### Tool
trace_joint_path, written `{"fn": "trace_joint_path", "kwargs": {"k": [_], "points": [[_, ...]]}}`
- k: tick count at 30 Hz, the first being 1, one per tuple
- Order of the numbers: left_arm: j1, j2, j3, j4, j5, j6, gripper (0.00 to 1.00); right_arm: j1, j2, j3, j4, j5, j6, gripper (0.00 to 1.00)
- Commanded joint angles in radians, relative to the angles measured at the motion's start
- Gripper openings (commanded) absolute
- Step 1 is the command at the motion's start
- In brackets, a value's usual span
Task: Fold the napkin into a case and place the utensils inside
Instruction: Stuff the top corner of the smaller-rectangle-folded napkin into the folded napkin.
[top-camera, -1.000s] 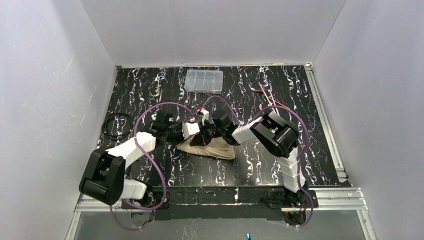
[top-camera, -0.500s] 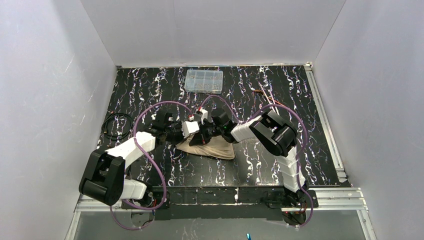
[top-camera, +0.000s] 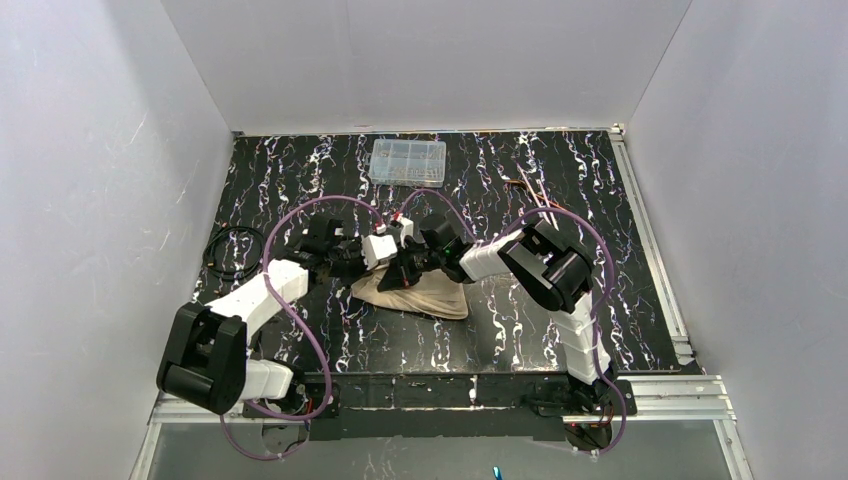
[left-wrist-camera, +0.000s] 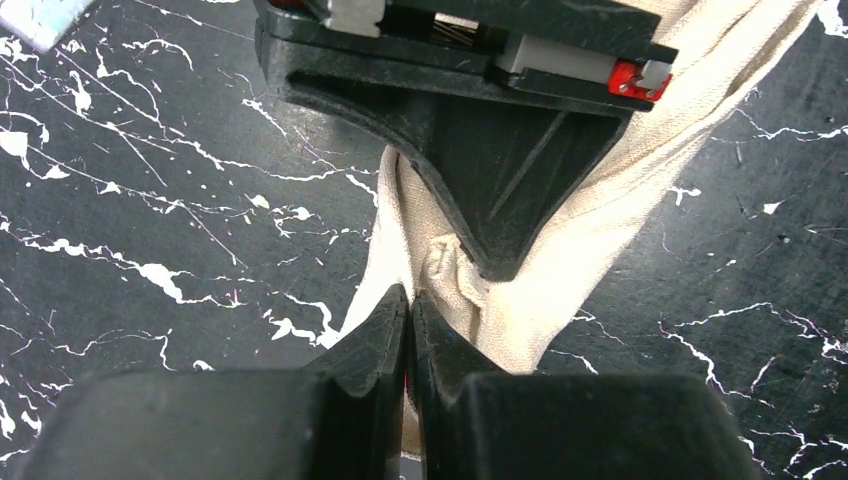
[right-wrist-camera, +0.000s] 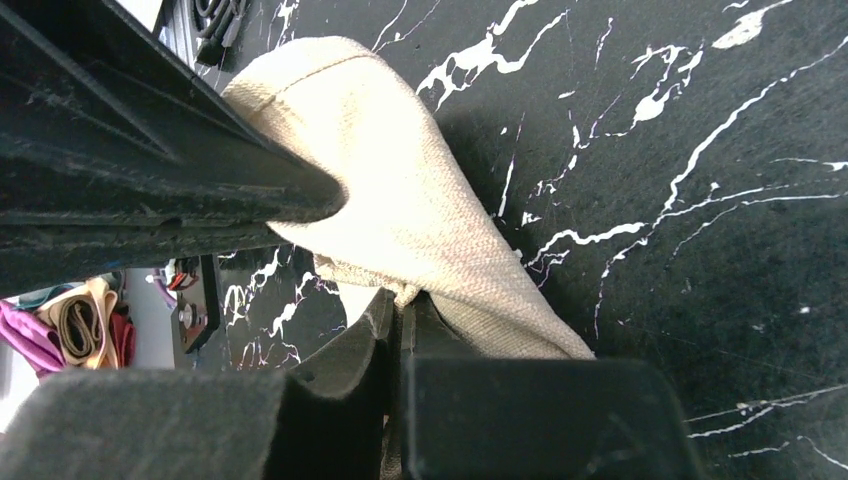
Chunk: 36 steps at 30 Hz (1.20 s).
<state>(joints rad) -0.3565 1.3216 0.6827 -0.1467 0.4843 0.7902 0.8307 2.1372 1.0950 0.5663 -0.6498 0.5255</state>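
A cable coil (top-camera: 228, 252) lies at the left of the counter (top-camera: 300, 170). Mid-counter, the left jaws are pinched together on a fold of the bunched napkin (top-camera: 430, 298). The right jaws, facing them tip to tip, clamp the same cloth. A clear box (top-camera: 408, 162) sits behind. The utensils (top-camera: 533, 195) lie well apart to the right.

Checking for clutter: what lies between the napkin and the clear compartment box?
Top view: the left gripper and right gripper, both pinching the napkin, plus purple cable loops; past those, bare tabletop up to the box.
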Motion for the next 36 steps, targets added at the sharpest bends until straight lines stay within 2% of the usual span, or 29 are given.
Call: {"fn": "trace_joint_path", "kwargs": {"k": [1,6,12,23,26,30,35,36], "points": [[0.003,-0.056,0.02,-0.051,0.058,0.015,0.04,0.006,0.098,-0.018,-0.259,0.116,-0.059,0.01],[-0.002,-0.069,-0.001,-0.086,0.095,0.064,0.05,0.006,0.107,0.029,-0.328,0.117,-0.063,0.01],[-0.036,-0.076,-0.077,-0.036,0.042,0.15,0.06,0.006,0.089,0.06,-0.376,0.114,-0.061,0.01],[-0.05,-0.035,-0.176,0.111,-0.072,0.282,0.08,0.006,0.053,0.063,-0.28,0.006,0.02,0.01],[-0.05,-0.026,-0.187,0.129,-0.096,0.311,0.08,0.006,0.058,0.082,-0.277,-0.069,0.014,0.01],[-0.051,-0.017,-0.185,0.162,-0.098,0.325,0.08,0.007,0.064,0.096,-0.306,-0.086,-0.001,0.01],[-0.078,-0.01,-0.192,0.152,-0.092,0.371,0.05,-0.003,0.04,0.084,-0.284,-0.111,-0.003,0.2],[-0.079,-0.01,-0.197,0.132,-0.09,0.39,0.03,-0.006,0.03,0.078,-0.28,-0.115,-0.01,0.32]]}}
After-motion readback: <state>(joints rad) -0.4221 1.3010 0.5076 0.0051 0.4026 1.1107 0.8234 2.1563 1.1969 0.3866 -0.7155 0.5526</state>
